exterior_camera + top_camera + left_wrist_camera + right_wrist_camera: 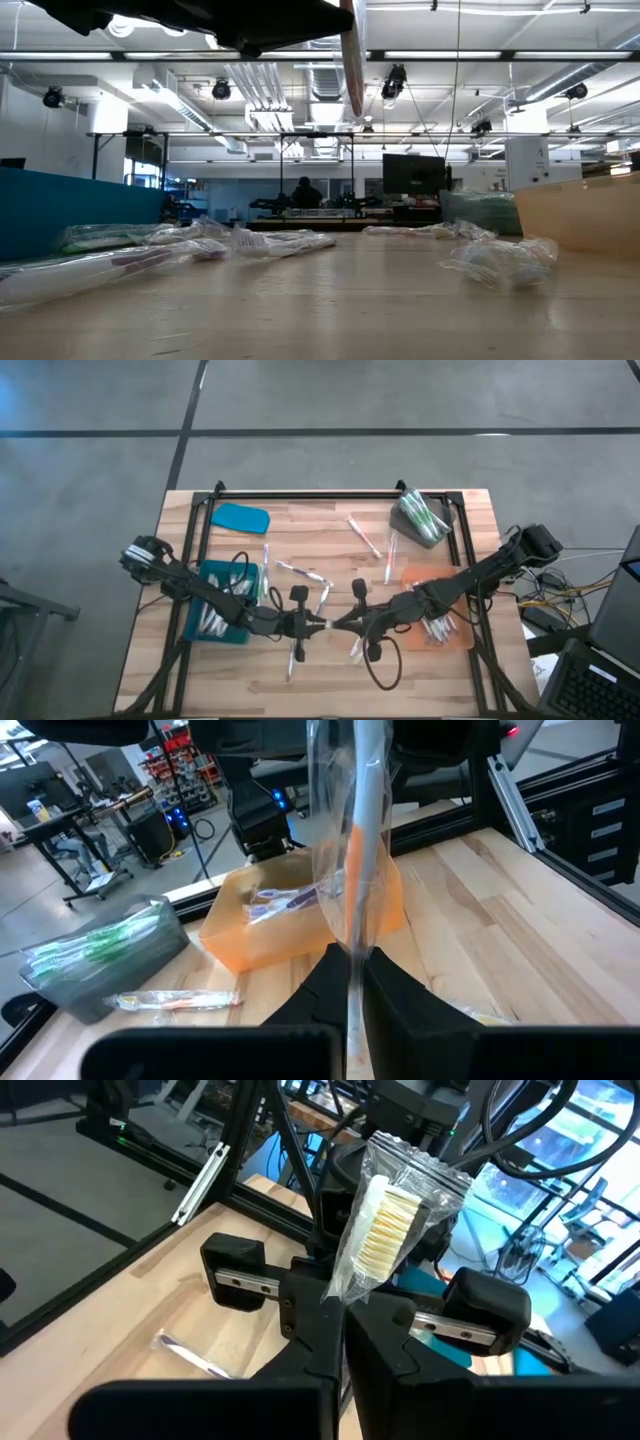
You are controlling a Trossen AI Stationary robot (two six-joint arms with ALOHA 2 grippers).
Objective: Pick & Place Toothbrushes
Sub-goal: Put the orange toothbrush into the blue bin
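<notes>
One toothbrush (pixel 365 840) in a clear wrapper, white with an orange part, is held between both grippers above the middle of the table. My left gripper (pixel 312 625) and my right gripper (pixel 338 625) face each other there, both shut on it. The right wrist view shows its pale bristle head (pixel 385 1230). In the low view the toothbrush (pixel 351 60) hangs as a stick from the dark grippers at the top. Other toothbrushes (pixel 305 573) lie loose on the wood, and more lie in the trays. My left gripper pinches the wrapped toothbrush's shaft (pixel 352 982) between its two fingers. The brush runs straight on beyond the fingertips to the other gripper. It is lifted clear of the table. My right gripper pinches the wrapped toothbrush just below the bristle head (pixel 343 1292) between its two fingers. The head and the wrapper's end stand out beyond the fingertips, in front of the left gripper. The brush is clear of the table.
A teal tray (pixel 200 622) with brushes sits under the left arm and an orange tray (pixel 460 635) under the right arm. A grey bin (pixel 428 535) of green brushes stands at the far right, a blue lid (pixel 240 517) at the far left. Black frame bars edge the table.
</notes>
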